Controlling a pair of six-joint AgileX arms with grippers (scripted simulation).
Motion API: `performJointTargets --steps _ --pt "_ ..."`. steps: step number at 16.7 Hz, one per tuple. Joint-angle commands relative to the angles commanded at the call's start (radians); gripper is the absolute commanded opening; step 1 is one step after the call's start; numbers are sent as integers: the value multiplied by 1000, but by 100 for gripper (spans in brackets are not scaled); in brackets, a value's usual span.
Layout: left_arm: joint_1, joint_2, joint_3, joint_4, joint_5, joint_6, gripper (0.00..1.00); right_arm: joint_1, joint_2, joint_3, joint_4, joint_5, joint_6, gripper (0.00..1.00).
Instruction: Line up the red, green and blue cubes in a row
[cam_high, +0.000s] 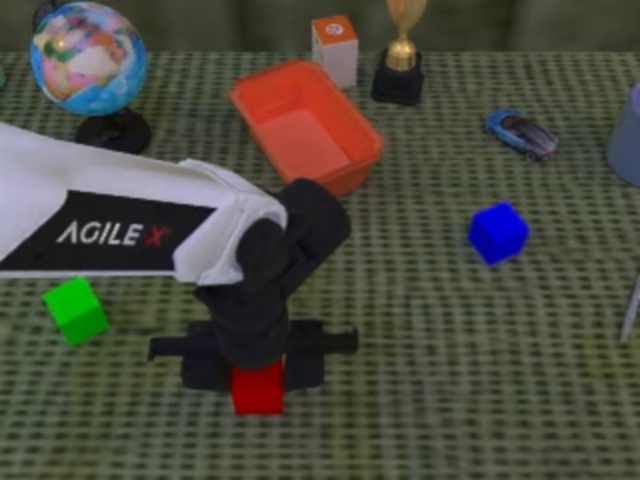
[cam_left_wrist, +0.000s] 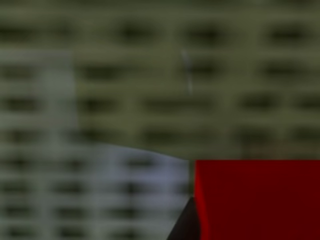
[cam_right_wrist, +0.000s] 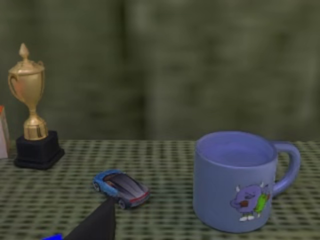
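Red cube (cam_high: 257, 389) sits low in the frame, centre-left, with the left tool (cam_high: 255, 368) down over it, though whether its fingers are apart or clamped I cannot tell. Green cube (cam_high: 76, 310) lies at middle left, blue cube (cam_high: 498, 233) at middle right, well apart. This looks like the first cube's pick or placement; next, the others need bringing level beside it. Woven green matting covers the counter (cam_high: 450, 380); a dull green wall stands behind. The right arm (cam_high: 632, 310) idles at the right edge.
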Motion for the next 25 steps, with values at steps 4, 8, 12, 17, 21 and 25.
performJointTargets --steps 4,8,12,17,21,25 --pt "0 0 0 0 0 0 60 0 0 0 0 0 0 100" --pt "0 0 0 0 0 0 90 0 0 0 0 0 0 100" --pt "0 0 0 0 0 0 100 0 0 0 0 0 0 100" --pt "0 0 0 0 0 0 100 0 0 0 0 0 0 100" --pt "2 -18 27 -42 0 -4 100 0 0 0 0 0 0 100" --pt "11 -86 106 -206 0 -9 100 0 0 0 0 0 0 100"
